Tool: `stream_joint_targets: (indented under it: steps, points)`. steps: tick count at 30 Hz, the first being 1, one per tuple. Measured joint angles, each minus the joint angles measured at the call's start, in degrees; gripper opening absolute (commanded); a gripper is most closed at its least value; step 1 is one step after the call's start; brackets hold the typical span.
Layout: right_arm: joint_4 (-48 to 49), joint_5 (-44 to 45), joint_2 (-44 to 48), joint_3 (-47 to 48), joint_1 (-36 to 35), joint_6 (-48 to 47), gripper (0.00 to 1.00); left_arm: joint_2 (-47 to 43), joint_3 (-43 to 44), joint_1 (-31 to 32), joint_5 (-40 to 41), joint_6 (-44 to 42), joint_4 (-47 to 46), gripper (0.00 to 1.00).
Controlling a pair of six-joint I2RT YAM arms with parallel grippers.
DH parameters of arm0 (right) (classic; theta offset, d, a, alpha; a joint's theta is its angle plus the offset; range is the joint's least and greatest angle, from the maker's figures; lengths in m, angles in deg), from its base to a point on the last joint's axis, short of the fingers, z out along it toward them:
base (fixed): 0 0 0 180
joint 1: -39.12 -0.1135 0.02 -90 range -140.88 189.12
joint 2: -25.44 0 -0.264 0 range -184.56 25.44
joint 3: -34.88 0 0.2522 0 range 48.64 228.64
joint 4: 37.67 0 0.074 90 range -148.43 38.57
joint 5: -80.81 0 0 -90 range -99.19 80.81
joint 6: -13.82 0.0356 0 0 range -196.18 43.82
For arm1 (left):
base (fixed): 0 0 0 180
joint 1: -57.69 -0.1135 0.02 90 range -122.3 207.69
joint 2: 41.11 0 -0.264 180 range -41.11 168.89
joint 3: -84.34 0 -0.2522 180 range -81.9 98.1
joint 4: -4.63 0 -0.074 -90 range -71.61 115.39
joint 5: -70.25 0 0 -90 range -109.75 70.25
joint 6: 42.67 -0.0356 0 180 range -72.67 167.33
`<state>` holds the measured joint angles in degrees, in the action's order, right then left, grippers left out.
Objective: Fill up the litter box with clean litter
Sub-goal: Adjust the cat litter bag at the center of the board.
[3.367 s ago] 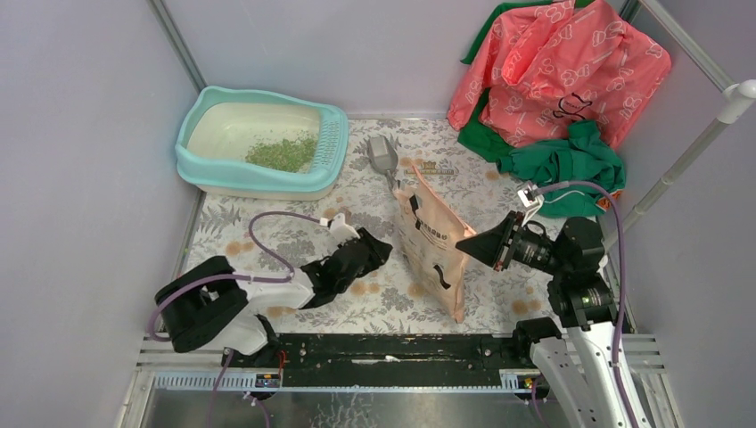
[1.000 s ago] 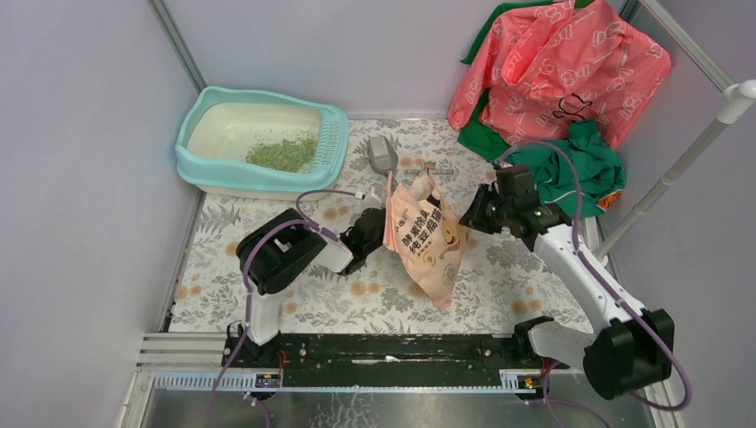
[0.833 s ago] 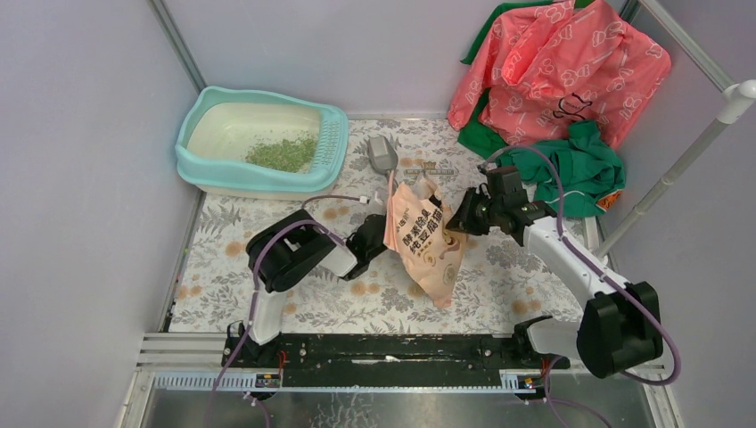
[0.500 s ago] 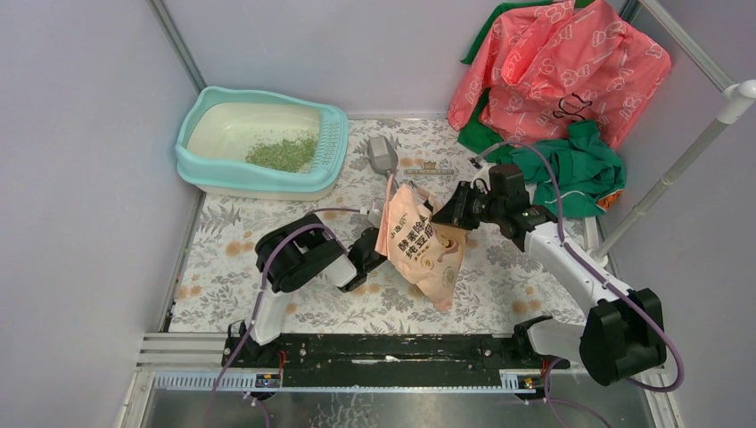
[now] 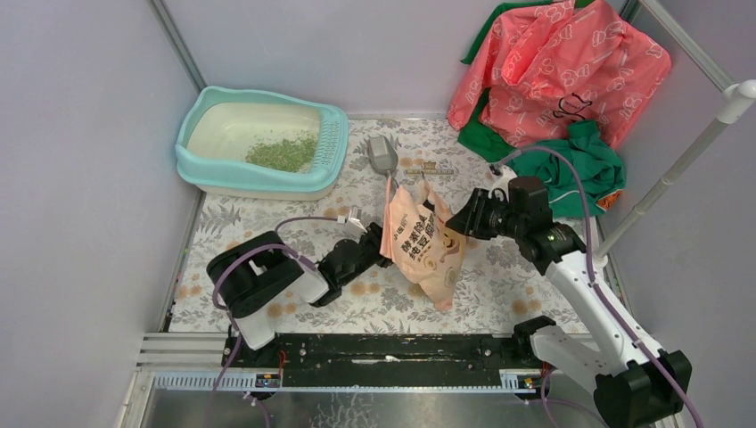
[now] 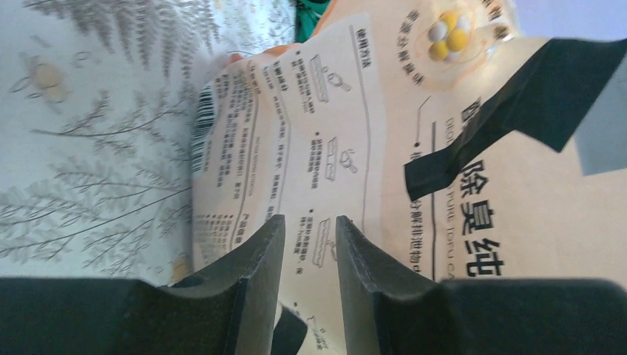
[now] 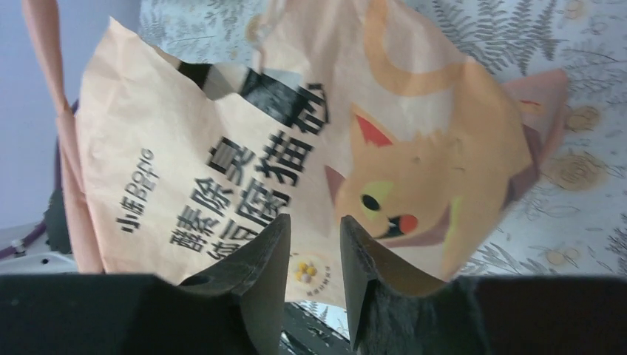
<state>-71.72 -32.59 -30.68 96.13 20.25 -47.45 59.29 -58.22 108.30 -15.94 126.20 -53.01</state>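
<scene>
Top external view. The litter box (image 5: 214,181) sits at the far left corner of the floral table cover (image 5: 267,223), its slotted rim end turned toward the middle. The clean litter (image 5: 283,152) lies as a grainy green heap inside the cream pan, against the slotted end; the rest of the pan floor is bare. A grey scoop (image 5: 382,156) lies just beside the box on its right. Near the middle of the table stands the pink-orange printed bag (image 5: 419,248), crumpled and leaning, well apart from the box. The left gripper (image 5: 373,244) meets the bag's left edge, and the right gripper (image 5: 458,222) is at its right side. A pink-red printed garment (image 5: 562,67) and a green cloth (image 5: 571,165) are heaped at the far right corner.

Left wrist view. The two fingers (image 6: 248,270) stand a narrow gap apart, with the bag's instruction panel filling the gap; whether they pinch the paper cannot be told.

Right wrist view. The fingers (image 7: 259,259) are likewise narrowly parted before the bag's cat-face print; whether they grip it cannot be told.
</scene>
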Motion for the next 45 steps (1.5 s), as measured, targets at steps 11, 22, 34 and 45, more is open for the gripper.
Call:
stream_joint_targets:
  steps: [11,22,34,45]
  points:
    - [1.7,-0.5,-1.0,-9.3,-0.4,1.4,0.32,6.7,-1.5,0.3,1.4,-0.1,0.7,0.39]
    - [13.6,-3.7,-17.7,-7.7,-11.5,4.6,0.31,15.3,-5.0,-0.4,1.6,0.4,-12.1,0.39]
    - [9.0,1.8,-17.6,2.8,-12.0,1.7,0.39,4.8,-16.9,-0.8,3.3,0.2,-14.2,0.37]
    - [9.6,5.1,-24.3,6.8,-11.6,0.3,0.36,-40.9,-11.2,5.2,13.0,-6.8,37.5,0.37]
